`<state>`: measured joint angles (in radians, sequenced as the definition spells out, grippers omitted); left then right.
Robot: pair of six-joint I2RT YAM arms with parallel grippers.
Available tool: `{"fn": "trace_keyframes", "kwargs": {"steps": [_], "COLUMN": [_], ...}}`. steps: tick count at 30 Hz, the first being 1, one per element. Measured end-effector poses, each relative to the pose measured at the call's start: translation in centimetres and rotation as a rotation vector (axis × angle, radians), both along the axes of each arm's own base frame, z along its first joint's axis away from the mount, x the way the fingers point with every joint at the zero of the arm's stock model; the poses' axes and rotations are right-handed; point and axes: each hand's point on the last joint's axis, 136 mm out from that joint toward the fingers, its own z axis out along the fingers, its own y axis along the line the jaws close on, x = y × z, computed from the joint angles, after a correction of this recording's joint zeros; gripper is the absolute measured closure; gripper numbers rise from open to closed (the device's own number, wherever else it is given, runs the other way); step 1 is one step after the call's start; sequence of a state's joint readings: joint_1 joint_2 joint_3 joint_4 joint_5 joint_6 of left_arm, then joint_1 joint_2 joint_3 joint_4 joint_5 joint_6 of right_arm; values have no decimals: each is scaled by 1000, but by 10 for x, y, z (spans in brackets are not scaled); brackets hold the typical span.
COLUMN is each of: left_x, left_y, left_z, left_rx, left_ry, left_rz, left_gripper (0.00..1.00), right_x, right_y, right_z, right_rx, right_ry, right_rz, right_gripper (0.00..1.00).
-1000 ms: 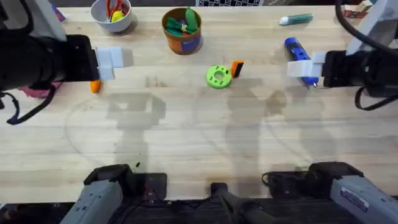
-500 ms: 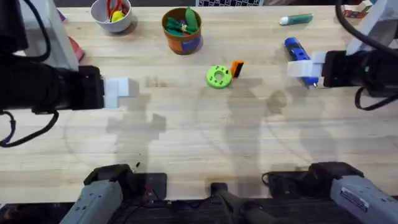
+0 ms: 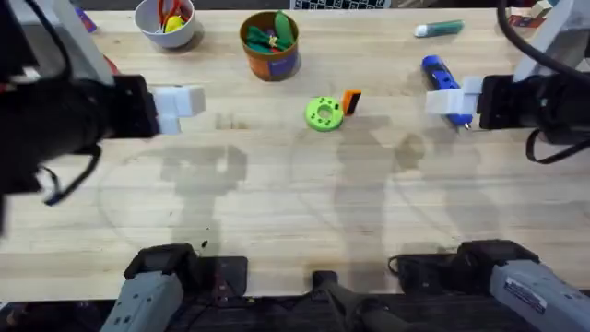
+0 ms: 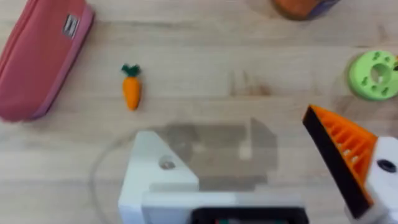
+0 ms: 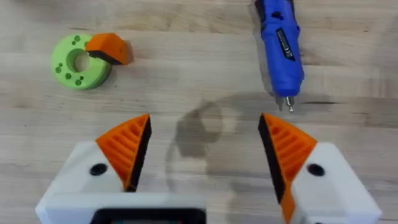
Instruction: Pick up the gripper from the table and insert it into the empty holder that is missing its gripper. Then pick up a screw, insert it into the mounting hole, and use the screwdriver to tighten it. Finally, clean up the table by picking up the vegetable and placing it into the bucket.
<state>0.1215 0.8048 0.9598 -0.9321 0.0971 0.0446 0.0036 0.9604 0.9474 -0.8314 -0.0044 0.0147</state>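
Orange items we count near the green disc (image 5: 79, 61): one loose gripper (image 5: 107, 48); both grippers' fingers spread wide, empty.

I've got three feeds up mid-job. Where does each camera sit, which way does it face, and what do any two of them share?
Overhead: fixed above the arm bases, looking down and forward over the table; both arms reach in from the sides.
Left wrist: on the left arm, looking down at the carrot and pink pouch; its bare white holder and one orange finger show.
Right wrist: on the right arm, looking down at the blue screwdriver; both orange fingers, jaws open.
Shared: the green disc, also in the left wrist view.
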Motion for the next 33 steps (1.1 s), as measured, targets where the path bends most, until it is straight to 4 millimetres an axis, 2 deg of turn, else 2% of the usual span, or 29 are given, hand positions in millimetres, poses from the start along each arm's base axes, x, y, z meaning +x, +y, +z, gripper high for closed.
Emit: {"fn": "trace_keyframes", "kwargs": {"steps": [4,8,11,14,19,26,33], "left_x": [8,10,5,-4,-19,-27,-34], "left_y": [-20,-45,-61,-71,-82,-94,-117], "left_z": [-9,-30,-46,-52,-53,-55,-37], "left_rx": [-27,-71,-106,-128,-141,-144,-155], "left_ry": [-142,-244,-308,-387,-511,-649,-833], "left_rz": [-87,-201,-275,-331,-402,-482,-648], "left_gripper": [1,1,1,1,1,1,1], "right_x": [0,0,0,0,0,0,0], "right_y": [0,0,0,0,0,0,0], "right_z": [0,0,0,0,0,0,0], "right_rx": [0,0,0,0,0,0,0], "right_ry": [0,0,0,0,0,0,0], "right_rz": [0,0,0,0,0,0,-1], "right_gripper": [8,8,8,8,8,7,7]}}
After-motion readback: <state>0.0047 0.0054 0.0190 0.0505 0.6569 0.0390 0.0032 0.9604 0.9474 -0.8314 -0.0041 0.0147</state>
